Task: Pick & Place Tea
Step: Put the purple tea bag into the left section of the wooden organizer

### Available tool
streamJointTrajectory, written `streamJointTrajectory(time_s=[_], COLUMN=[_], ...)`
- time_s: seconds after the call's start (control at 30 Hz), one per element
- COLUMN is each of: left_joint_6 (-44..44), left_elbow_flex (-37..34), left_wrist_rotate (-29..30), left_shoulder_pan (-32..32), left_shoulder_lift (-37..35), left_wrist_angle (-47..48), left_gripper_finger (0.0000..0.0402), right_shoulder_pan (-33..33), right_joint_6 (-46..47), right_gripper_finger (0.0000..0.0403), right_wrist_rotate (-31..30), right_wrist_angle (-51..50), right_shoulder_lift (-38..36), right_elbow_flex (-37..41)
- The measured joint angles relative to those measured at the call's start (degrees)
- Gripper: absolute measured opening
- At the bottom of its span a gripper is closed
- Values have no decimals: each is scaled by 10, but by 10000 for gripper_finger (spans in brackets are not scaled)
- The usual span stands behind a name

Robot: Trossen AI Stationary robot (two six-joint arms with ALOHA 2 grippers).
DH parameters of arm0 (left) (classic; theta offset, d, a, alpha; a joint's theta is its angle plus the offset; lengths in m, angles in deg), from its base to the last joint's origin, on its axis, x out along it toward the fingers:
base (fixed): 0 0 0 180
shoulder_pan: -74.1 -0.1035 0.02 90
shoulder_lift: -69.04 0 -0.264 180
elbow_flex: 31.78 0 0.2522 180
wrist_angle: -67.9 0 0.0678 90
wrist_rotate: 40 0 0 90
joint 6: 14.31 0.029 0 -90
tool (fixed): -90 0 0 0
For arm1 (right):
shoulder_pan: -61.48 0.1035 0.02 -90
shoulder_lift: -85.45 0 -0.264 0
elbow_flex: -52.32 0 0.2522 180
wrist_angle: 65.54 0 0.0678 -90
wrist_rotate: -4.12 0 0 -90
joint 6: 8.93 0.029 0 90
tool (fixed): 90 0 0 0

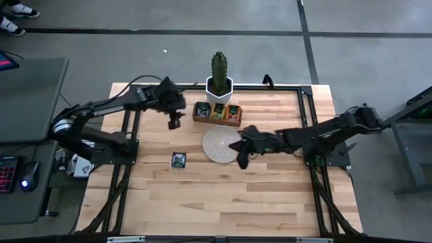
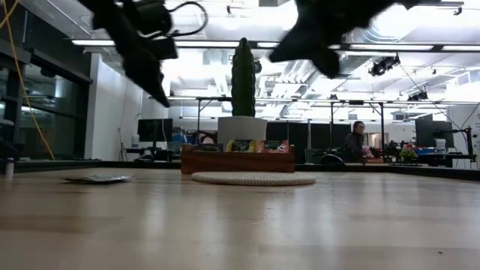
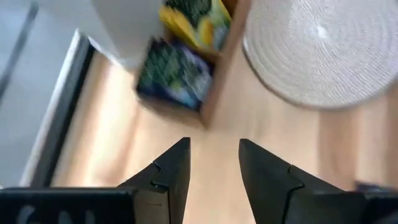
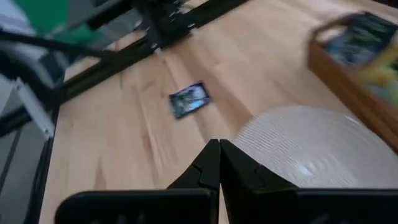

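Observation:
One dark blue-green tea sachet (image 1: 178, 160) lies flat on the wooden table, left of the round woven mat (image 1: 223, 144); the right wrist view also shows this sachet (image 4: 188, 99). More tea sachets (image 3: 174, 74) stand in the brown wooden tray (image 1: 217, 113) behind the mat. My left gripper (image 1: 174, 121) hangs open in the air just left of the tray, with nothing between its fingers (image 3: 171, 171). My right gripper (image 1: 243, 160) is shut and empty, raised above the table at the mat's right edge.
A cactus in a white pot (image 1: 219, 84) stands directly behind the tray. Black frame rails (image 1: 128, 135) run along the table's left and right sides. Bare wood (image 1: 223, 202) stretches toward the near edge. A person sits far off in the room (image 2: 354, 142).

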Motion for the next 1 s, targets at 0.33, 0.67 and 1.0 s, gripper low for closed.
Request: streamJointTrajectory(time_s=[0.33, 0.67, 1.0], left_joint_6=[-201, -448, -632], left_elbow_flex=[-184, -297, -303], left_wrist_rotate=[43, 149, 266], left_shoulder_pan=[144, 360, 515], left_shoulder_lift=[-171, -217, -212], left_wrist_angle=[-23, -87, -81], left_gripper_finger=[133, 133, 133], right_shoulder_pan=[-44, -43, -79], right_joint_6=[-114, -170, -188], right_gripper_finger=[0, 0, 0], right_wrist_rotate=[174, 229, 269], right_wrist_angle=[-83, -219, -257], right_shoulder_lift=[262, 459, 538], right_elbow_flex=[-282, -535, -616])
